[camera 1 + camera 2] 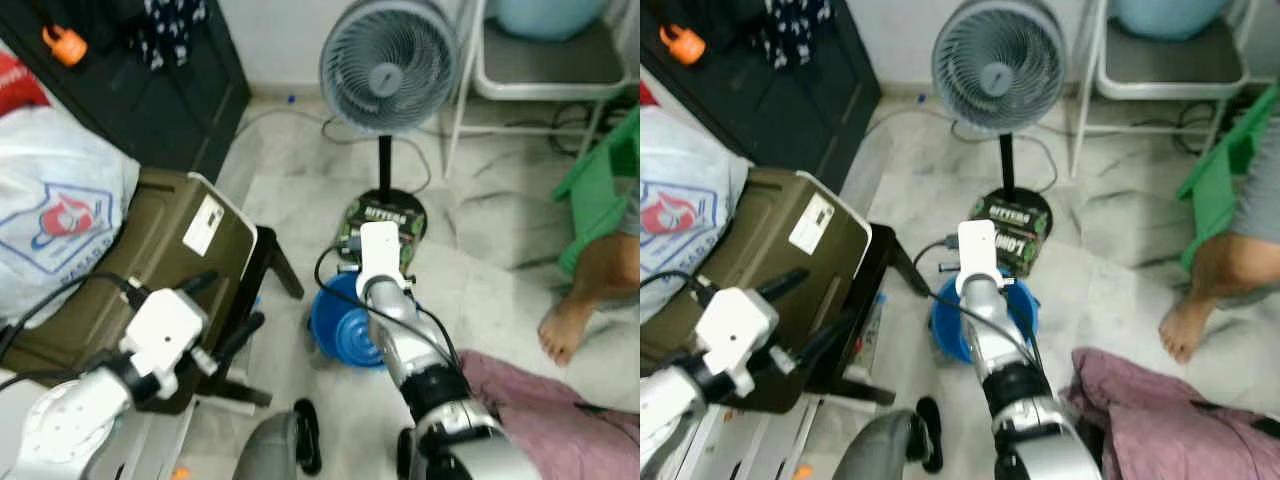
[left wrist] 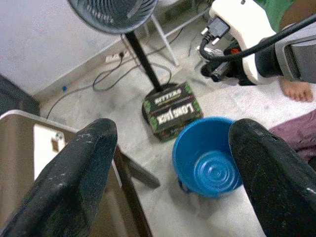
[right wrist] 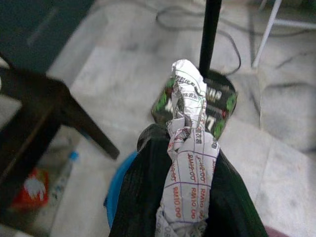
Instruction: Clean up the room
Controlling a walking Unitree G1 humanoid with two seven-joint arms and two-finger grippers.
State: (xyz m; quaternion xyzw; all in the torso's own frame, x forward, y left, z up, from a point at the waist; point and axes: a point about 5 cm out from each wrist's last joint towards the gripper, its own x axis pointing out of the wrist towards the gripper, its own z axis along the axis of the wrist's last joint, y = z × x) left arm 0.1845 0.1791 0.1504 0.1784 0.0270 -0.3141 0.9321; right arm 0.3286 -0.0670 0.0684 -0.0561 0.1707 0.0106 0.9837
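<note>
Item: crumpled paper, white with red printed grid and lettering, twisted into a loose wad; judged very light, soft, crushable, not fragile, with enough creases to grip anywhere along its body; held now between the two black fingers of the right pincer, shut on its lower half, the upper half standing free; location: above the floor, over or just beside the blue bucket, apparently the receptacle for it; a release directly above the bucket's mouth seems advisable, since so light a wad may drift; left pincer, fingers wide apart and holding nothing, raised on the robot's left beside an olive-brown case; surface: pale marbled floor tiles, hard and smooth; room: standing fan with a green-and-black printed box on its base, black cabinet, cables along the wall, purple cloth on the floor, a person's bare foot at the robot's right
</note>
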